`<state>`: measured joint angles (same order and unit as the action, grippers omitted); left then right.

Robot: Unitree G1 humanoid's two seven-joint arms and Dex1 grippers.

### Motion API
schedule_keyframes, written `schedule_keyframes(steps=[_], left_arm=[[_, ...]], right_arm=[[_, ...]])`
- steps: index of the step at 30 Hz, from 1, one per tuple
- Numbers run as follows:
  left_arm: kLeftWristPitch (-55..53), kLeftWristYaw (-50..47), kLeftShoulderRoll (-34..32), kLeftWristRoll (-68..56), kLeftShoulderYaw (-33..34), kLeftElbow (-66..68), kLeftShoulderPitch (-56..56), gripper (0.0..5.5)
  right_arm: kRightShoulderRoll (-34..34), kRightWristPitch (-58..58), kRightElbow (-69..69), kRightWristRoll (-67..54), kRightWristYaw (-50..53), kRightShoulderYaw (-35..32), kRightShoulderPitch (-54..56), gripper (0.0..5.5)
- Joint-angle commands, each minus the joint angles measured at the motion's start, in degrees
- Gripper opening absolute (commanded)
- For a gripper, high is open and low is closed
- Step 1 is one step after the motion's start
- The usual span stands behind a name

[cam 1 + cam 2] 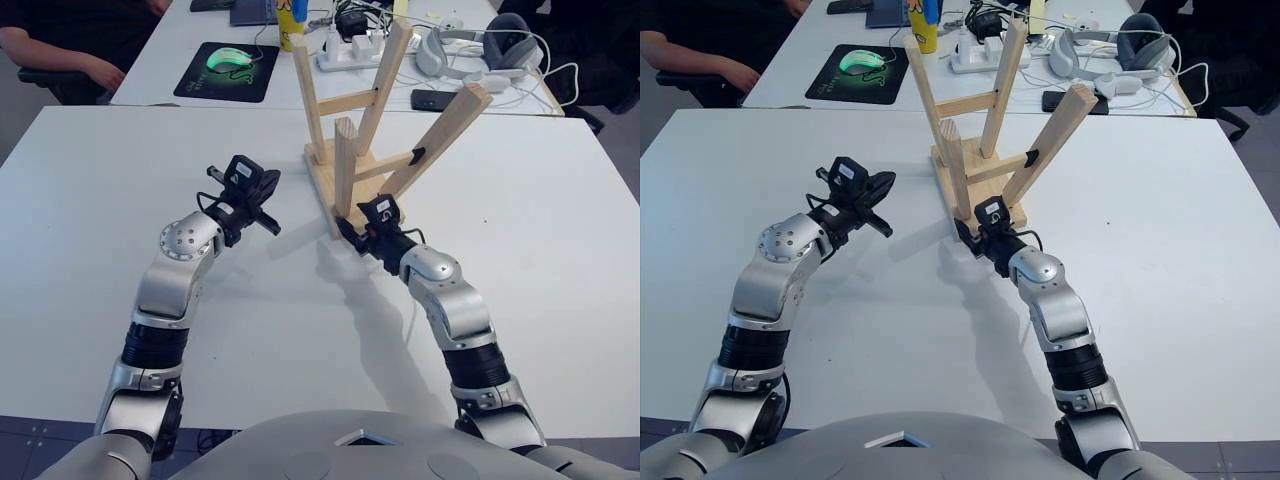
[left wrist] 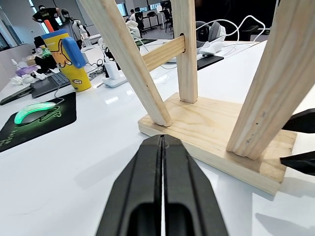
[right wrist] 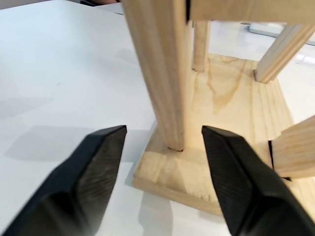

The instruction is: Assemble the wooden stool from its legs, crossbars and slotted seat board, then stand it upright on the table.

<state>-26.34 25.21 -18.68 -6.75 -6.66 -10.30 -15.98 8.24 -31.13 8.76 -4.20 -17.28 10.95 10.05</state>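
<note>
right wrist view — right gripper (image 3: 164, 132) spread astride a stool leg (image 3: 162, 64), left gripper (image 2: 162, 141) pressed together out of view

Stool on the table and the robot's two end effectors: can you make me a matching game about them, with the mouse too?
Things:
1. stool
2. left end effector
3. right end effector
4. mouse

States:
A. open
B. glowing green
C. shut
D. upside down, legs pointing up

Pairs: 1-D, 2-C, 3-A, 4-B
</note>
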Motion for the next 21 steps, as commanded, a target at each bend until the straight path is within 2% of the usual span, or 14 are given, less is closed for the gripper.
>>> schedule_keyframes(steps=[1, 6, 21], left_arm=[[-0.5, 0.42, 0.62, 0.05, -0.91, 0.36, -0.82, 0.0], [0.01, 0.65, 1.34, 0.16, -1.67, 1.41, -1.74, 0.0], [1.9, 0.94, 1.59, 0.71, -1.64, 3.89, -3.61, 0.0]], right_arm=[[-1.18, 1.34, -2.61, 3.34, 4.26, 0.21, 1.77, 3.57], [-3.29, 3.48, -5.86, 4.24, 6.62, -0.19, 3.69, 3.71], [-4.71, 5.13, -9.57, 2.5, 4.61, -1.9, 5.96, 1.42]])
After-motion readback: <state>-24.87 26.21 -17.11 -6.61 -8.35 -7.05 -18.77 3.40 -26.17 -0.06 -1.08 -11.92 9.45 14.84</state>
